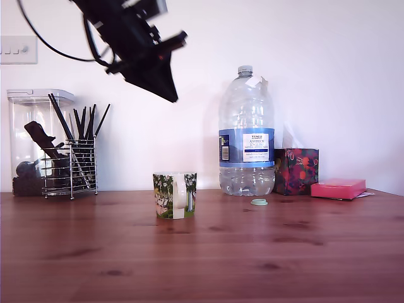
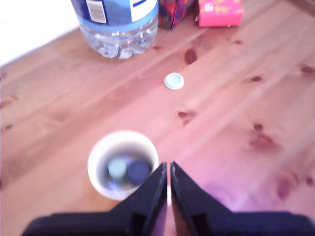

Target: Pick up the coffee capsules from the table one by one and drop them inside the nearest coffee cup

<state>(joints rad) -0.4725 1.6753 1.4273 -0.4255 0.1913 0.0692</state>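
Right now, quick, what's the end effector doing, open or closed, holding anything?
End effector: closed, fingers nearly touching, nothing visible between them; raised above the table, near the coffee cup.

**Table and what rests on it**

Reddish-brown wooden table (image 1: 252,252), grain and dark knots. Centre of the exterior frame: tree-printed coffee cup (image 1: 175,195). Mid-left: wire utensil holder (image 1: 69,167), clear container (image 1: 28,142) behind. Mid-right: large water bottle (image 1: 247,136), pale green cap (image 1: 259,202) just before it, patterned box (image 1: 296,171), pink box (image 1: 338,188).
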